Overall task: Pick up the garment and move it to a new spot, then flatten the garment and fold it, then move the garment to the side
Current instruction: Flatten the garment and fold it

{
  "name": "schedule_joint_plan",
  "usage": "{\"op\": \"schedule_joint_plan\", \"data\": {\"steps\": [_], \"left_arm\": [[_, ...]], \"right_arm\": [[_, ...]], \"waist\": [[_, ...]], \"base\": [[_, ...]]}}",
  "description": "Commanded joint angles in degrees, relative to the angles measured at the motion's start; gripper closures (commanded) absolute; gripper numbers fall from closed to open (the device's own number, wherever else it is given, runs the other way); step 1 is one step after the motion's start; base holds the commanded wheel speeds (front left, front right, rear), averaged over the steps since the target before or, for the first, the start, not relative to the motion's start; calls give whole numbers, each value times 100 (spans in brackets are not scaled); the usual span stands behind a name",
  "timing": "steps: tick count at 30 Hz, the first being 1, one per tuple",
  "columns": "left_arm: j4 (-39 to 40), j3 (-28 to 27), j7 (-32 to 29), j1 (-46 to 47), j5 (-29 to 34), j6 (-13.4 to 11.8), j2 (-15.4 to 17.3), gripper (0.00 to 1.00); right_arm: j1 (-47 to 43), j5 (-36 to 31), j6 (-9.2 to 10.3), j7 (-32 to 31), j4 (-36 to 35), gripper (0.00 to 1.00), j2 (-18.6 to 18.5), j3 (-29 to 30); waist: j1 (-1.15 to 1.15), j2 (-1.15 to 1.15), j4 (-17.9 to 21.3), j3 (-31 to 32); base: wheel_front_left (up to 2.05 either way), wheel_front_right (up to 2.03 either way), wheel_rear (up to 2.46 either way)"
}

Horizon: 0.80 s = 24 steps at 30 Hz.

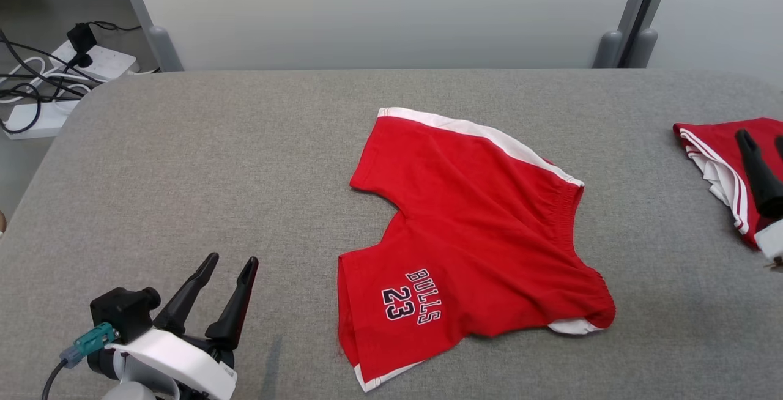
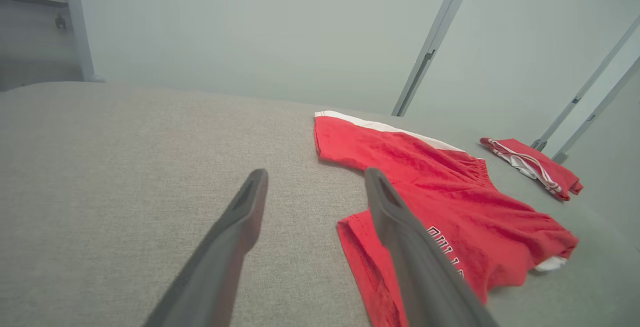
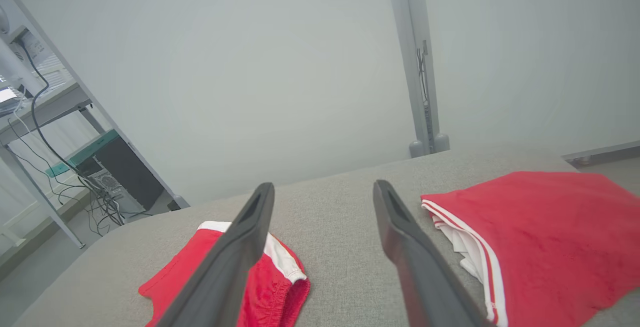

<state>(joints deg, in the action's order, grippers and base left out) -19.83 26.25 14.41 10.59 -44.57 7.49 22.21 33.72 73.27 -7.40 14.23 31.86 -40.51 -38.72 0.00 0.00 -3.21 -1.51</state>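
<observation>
Black fingers of the left pincer (image 1: 231,259) stand apart and empty over the near-left part of the table (image 1: 183,161), well short of the red shorts (image 1: 477,235). The right pincer (image 1: 761,137) is likewise spread and holds nothing at the far right, directly over a second red garment (image 1: 716,161) with white stripes that lies apart from the shorts. The shorts rest near the middle of the table, roughly flat but creased. Their gathered waistband (image 1: 569,204) points right, the two leg openings point left, and the BULLS 23 print (image 1: 411,296) faces up. The nearest hazard is probably confusion of targets: the right pincer sits closer to the striped garment than to the shorts, so a short descent could seize the wrong cloth. A second hazard is a shallow pinch that catches only the upper layer, which would let the shorts fall open and twist on lifting. A deep pinch may instead snag the woven grey table cover. Unequal lift between the two pincers would likely bunch the cloth and add wrinkles before flattening. A new spot chosen too far right may overlap the striped garment, and one too near the rounded table edge risks the cloth sliding off.
</observation>
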Motion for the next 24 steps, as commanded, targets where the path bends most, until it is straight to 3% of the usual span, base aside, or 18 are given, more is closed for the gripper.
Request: {"op": "schedule_joint_plan", "data": {"steps": [1, 5, 10, 16, 24], "left_arm": [[167, -385, 59, 85, 190, 0, 89, 0], [248, -740, 59, -135, 558, 0, -144, 0], [294, -1149, 59, -331, 915, 0, -386, 0], [430, -1674, 59, -599, 1456, 0, -698, 0], [585, -2236, 59, -871, 2045, 0, -1095, 0]], "right_arm": [[-425, -521, -9, 75, -94, 0, 39, 389], [-1088, -1729, -9, 75, -400, 0, 580, 1494], [-1751, -2871, -9, 76, -877, 0, 1104, 2385], [-2330, -3820, -9, 76, -1412, 0, 1573, 2947], [-2863, -4533, -9, 76, -1875, 0, 2057, 3331]], "waist": [[0, 0, 7, 42], [0, 0, 16, 127], [0, 0, 32, 203], [0, 0, 55, 281], [0, 0, 46, 312]], "base": [[0, 0, 0], [0, 0, 0], [0, 0, 0], [0, 0, 0], [0, 0, 0]]}}
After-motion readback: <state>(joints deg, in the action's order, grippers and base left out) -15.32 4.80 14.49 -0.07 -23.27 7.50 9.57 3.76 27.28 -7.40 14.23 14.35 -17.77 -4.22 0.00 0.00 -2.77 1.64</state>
